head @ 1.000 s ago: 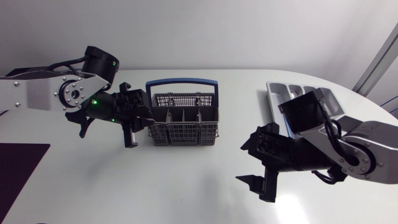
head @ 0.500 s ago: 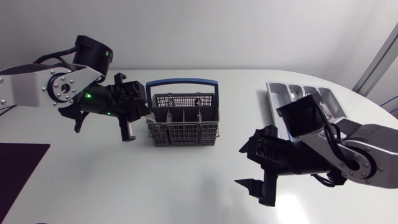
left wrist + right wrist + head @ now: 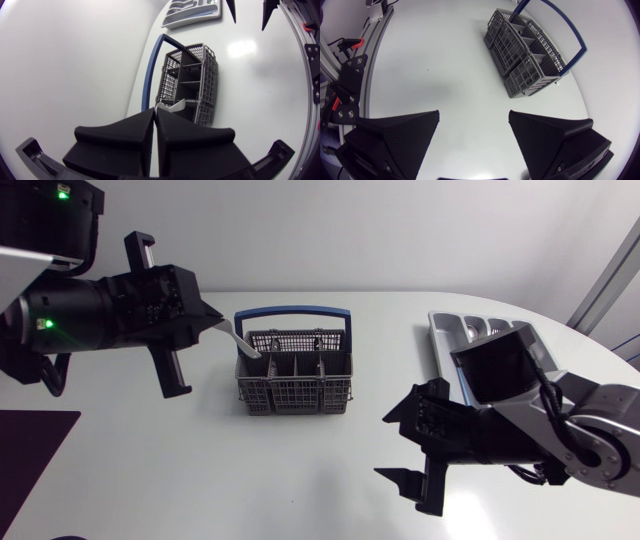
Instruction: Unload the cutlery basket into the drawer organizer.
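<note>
The grey wire cutlery basket [image 3: 295,375] with a blue handle stands mid-table. My left gripper [image 3: 213,323] is raised high above the basket's left end, shut on a pale piece of cutlery [image 3: 240,342] that slants down to the basket's left compartment. In the left wrist view the cutlery [image 3: 173,106] pokes out past the closed gripper [image 3: 155,112], with the basket [image 3: 187,80] below. My right gripper [image 3: 397,446] hangs open and empty, right of the basket [image 3: 530,55]. The grey drawer organizer [image 3: 438,330] lies at the back right, partly hidden by my right arm.
A dark mat [image 3: 30,450] lies at the table's front left corner. The organizer [image 3: 192,15] shows beyond the basket in the left wrist view. White table surface lies between the basket and my right gripper [image 3: 474,117].
My left gripper has shut on the cutlery at the basket's left end and risen up and to the left with it. The right arm has barely moved.
</note>
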You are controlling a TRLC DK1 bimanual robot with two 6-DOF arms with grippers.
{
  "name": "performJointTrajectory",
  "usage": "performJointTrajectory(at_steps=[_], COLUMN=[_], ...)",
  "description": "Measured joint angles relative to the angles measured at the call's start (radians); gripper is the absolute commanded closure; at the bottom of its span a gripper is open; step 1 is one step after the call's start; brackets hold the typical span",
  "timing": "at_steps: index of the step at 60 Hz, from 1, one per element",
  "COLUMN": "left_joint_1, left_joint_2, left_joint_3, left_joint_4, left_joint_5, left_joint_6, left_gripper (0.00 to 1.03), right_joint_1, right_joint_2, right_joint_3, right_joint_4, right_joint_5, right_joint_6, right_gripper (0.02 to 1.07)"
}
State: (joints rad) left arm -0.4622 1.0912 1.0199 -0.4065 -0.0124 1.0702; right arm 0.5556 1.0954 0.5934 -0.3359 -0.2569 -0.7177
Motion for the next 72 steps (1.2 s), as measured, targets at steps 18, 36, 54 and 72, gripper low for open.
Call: performJointTrajectory(at_steps=[18, 36, 54, 72], left_joint_1=[-0.141, -0.230, -0.269, -0.249], left_joint_2=[0.087, 0.341, 0.497, 0.536], left_joint_3=[0.021, 0.133, 0.267, 0.356], left_joint_4=[-0.075, -0.075, -0.101, -0.159], left_joint_5=[-0.019, 0.040, 0.188, 0.308], left_joint_6=[-0.355, -0.718, -0.970, -1.057], left_gripper=[1.00, 1.00, 1.00, 1.00], right_joint_1=[0.030, 0.098, 0.157, 0.166], right_joint_2=[-0.146, -0.185, -0.062, 0.020], right_joint_3=[0.000, -0.031, -0.043, -0.013], right_joint_4=[0.011, 0.066, 0.199, 0.313], right_joint_5=[0.054, 0.132, 0.214, 0.330], right_joint_6=[0.078, 0.151, 0.219, 0.225], right_gripper=[0.07, 0.10, 0.25, 0.68])
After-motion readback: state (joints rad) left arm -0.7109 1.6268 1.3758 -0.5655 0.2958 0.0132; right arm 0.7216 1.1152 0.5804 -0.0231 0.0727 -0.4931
